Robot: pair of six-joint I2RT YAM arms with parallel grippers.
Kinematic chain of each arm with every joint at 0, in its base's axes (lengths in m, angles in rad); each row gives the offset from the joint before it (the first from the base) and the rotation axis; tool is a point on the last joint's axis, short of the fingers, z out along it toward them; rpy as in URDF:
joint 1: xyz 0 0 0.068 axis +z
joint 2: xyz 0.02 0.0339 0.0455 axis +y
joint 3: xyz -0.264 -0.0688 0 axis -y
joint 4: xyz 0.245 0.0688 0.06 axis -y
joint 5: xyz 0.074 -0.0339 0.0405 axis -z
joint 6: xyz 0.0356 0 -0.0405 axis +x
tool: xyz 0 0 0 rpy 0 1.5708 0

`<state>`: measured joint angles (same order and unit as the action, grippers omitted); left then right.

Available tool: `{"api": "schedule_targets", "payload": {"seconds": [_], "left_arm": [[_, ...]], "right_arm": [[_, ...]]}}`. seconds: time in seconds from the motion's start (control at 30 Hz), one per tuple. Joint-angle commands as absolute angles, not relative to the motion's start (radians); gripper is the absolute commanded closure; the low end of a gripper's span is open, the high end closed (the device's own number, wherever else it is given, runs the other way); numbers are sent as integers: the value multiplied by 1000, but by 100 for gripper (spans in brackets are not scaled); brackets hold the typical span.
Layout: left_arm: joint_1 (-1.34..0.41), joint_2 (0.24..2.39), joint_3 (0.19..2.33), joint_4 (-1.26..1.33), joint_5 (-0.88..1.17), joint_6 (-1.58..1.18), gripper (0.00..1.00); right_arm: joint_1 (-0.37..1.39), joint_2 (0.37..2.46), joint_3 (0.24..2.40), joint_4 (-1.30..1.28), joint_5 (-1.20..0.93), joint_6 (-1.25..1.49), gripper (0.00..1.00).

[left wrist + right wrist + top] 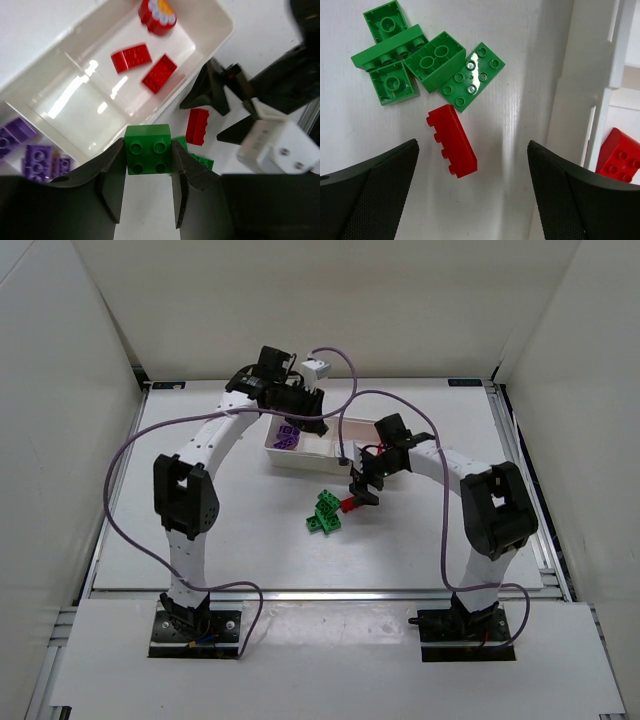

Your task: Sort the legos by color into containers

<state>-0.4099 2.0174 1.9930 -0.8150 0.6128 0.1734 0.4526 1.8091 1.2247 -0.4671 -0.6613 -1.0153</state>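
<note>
L hand [148, 145] tight on green lego [147, 156]

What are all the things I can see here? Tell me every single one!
Table: one, white, under everything.
Tray: one, white, on the table; three compartments, the middle one bare.
Red bricks in tray: two, red, one end compartment.
Round piece: one, red with white-and-yellow top, same compartment.
Purple bricks: at least three, purple, opposite end compartment.
Green cluster: five bricks, green, on the table beside the tray.
Loose red brick: one, red, on the table beside the green cluster.
Held green brick: one, green, gripped near the tray.
Left end effector: one, black, shut on the held green brick.
Right end effector: one, black, open, above the loose red brick.
</note>
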Motion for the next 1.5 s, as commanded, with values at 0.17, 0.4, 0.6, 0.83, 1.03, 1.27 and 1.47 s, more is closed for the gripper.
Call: {"api": "schedule_targets", "payload": {"seconds": [0.17,0.4,0.6,0.83,1.03,1.27,1.47], "left_arm": [[-408,2091,2045,-862,580,126,75],[-407,2137,2057,-856,545,144,66],[-407,2177,2075,-844,514,155,62],[-407,2224,2111,-818,460,160,61],[-408,2273,2149,-818,434,149,31],[-403,2260,2166,-778,400,149,18],[-393,2233,2213,-759,377,149,18]], "right_arm": [[462,1855,1289,-436,-640,-1097,8],[469,1838,1258,-475,-646,-1160,9],[492,1819,1216,-485,-652,-1187,9],[505,1825,1207,-480,-653,-1184,9],[511,1848,1215,-489,-644,-1198,11],[529,1853,1189,-483,-618,-1224,15],[538,1864,1193,-482,-591,-1221,30]]}}
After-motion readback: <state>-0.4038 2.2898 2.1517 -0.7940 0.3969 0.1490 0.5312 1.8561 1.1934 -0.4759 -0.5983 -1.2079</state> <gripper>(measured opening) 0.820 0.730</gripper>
